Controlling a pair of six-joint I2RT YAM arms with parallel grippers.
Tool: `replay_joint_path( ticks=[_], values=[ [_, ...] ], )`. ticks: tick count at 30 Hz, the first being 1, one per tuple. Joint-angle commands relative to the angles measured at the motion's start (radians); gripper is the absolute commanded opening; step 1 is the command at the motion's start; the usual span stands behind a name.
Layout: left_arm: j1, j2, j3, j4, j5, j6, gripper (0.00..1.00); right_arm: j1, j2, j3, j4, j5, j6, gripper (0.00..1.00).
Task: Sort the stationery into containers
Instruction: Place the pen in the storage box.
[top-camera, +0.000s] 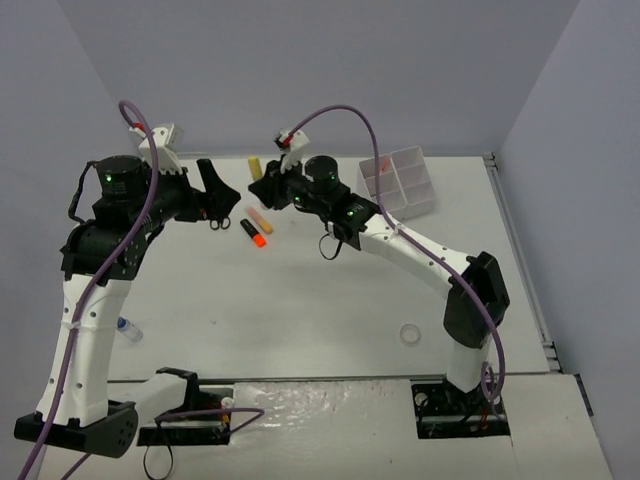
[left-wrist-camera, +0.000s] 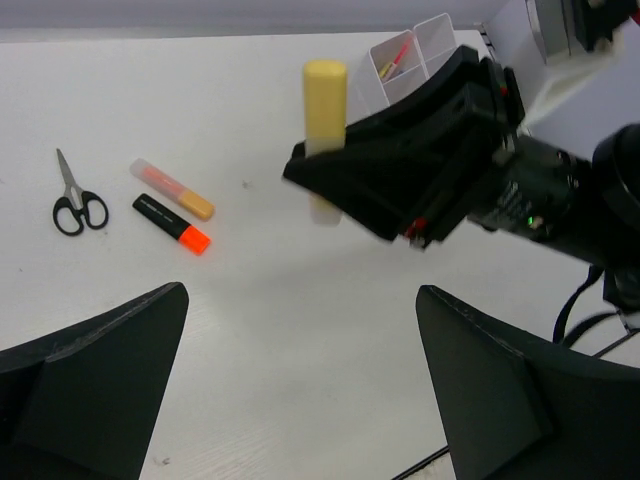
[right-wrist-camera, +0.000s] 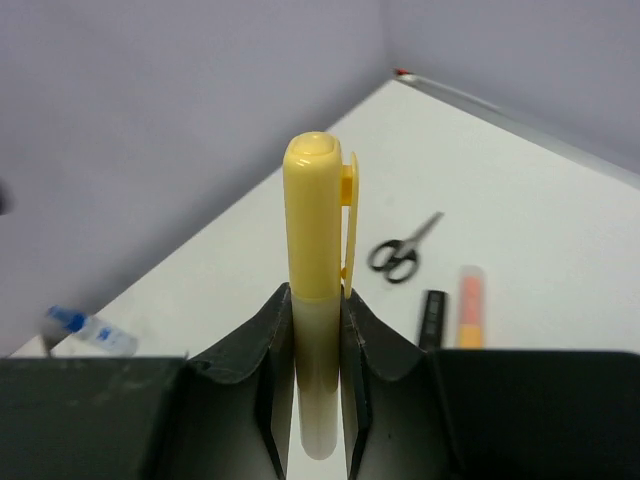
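The right gripper (right-wrist-camera: 318, 340) pinches the yellow highlighter (right-wrist-camera: 318, 220) by its body, cap end out, above the white table (top-camera: 330, 310); the left gripper (left-wrist-camera: 305, 380) faces it, jaws spread wide. On the table lie the peach highlighter (left-wrist-camera: 172, 189), orange-black highlighter (left-wrist-camera: 172, 223) and scissors (left-wrist-camera: 75, 200), with the organiser box (top-camera: 428, 188) far right near plain grey-lilac walls (top-camera: 350, 60)

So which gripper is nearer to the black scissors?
Left. The left gripper is open, high above the table; the right gripper, shut on the yellow highlighter, is farther off on the scissors' right.
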Motion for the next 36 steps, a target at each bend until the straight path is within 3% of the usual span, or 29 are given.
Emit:
replay_joint_path(
  ticks=[1,5,12,29,36],
  values=[
    [-0.001,-0.008,0.032,0.002,-0.008,0.063,0.97,-0.175,-0.123,-0.080,0.097,0.173,0.061,0.00],
    [0.003,-0.021,-0.012,-0.033,-0.054,0.115,0.97,-0.361,-0.149,-0.154,0.131,0.260,0.074,0.00],
    [0.012,-0.027,-0.130,-0.059,-0.101,0.188,0.97,-0.627,-0.049,-0.184,0.296,0.130,0.101,0.00],
    [0.049,0.043,-0.166,-0.068,-0.141,0.242,0.97,-0.694,0.254,-0.075,0.539,0.176,0.093,0.00],
    [0.061,0.059,-0.161,-0.070,-0.138,0.249,0.97,-0.702,0.289,-0.083,0.602,0.186,0.081,0.00]
  ],
)
